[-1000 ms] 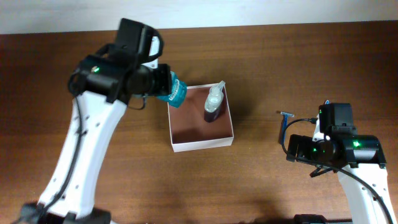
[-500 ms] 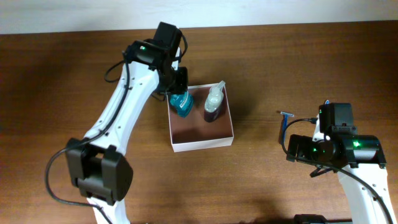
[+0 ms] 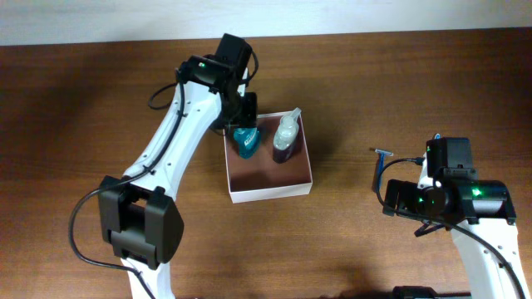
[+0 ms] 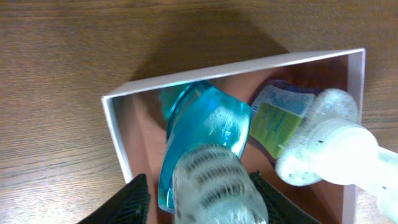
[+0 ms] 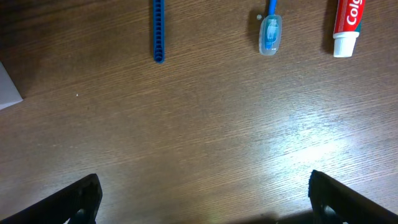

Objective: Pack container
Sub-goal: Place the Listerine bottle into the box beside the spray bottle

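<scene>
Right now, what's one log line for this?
left end effector: has released blue bottle in container | right end effector: open over table | clear bottle: in container

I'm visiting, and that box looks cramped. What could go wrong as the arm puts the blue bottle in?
The blue bottle, just released by the left gripper, is close beside the pump bottle and might knock it over. It is near the thin wall of the container and could catch it or topple.

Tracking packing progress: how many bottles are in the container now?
2. In the container, the blue bottle stands far-left under the left gripper; the purple pump bottle is beside it.
</scene>
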`<act>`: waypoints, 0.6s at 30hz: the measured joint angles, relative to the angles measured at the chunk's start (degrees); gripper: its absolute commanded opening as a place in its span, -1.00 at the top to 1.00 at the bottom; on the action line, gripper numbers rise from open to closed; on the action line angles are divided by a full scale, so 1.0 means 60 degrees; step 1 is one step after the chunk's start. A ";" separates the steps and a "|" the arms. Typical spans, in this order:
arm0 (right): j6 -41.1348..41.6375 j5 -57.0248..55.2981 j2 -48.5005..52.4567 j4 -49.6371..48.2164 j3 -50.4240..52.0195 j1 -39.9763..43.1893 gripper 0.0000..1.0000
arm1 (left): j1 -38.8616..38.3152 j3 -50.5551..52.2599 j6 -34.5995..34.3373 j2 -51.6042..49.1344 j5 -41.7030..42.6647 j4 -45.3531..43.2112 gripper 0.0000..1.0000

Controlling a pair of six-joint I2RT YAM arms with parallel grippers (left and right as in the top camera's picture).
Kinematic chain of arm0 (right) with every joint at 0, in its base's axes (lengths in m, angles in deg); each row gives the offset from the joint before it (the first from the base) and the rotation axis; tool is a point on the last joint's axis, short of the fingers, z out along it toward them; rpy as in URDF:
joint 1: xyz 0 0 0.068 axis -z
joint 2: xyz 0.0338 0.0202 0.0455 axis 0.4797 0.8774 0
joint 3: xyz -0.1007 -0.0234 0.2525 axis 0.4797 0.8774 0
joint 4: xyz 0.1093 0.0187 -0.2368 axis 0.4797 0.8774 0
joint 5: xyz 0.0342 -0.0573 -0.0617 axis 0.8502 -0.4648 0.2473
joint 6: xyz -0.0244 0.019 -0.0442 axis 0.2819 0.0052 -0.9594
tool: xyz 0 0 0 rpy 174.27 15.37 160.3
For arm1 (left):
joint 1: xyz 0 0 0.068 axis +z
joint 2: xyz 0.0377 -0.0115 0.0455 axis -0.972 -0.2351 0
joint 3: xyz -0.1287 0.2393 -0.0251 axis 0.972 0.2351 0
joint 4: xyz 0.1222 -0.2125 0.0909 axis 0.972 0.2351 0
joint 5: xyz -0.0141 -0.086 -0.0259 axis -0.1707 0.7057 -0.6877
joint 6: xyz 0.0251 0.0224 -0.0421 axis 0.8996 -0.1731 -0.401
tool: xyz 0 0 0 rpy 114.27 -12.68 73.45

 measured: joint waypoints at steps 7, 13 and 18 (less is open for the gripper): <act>0.0007 0.0004 0.0000 0.0000 0.0000 0.0000 -0.97 | -0.0302 0.0000 0.0000 0.0000 0.0004 0.0004 -0.21; 0.0004 0.0004 0.0000 0.0000 0.0000 0.0000 -0.97 | -0.0317 -0.0011 0.0000 0.0000 0.0000 0.0047 -0.38; 0.0000 0.0004 0.0000 0.0000 0.0000 0.0000 -0.97 | -0.0317 -0.0364 0.0000 0.0004 -0.0080 0.0401 -0.46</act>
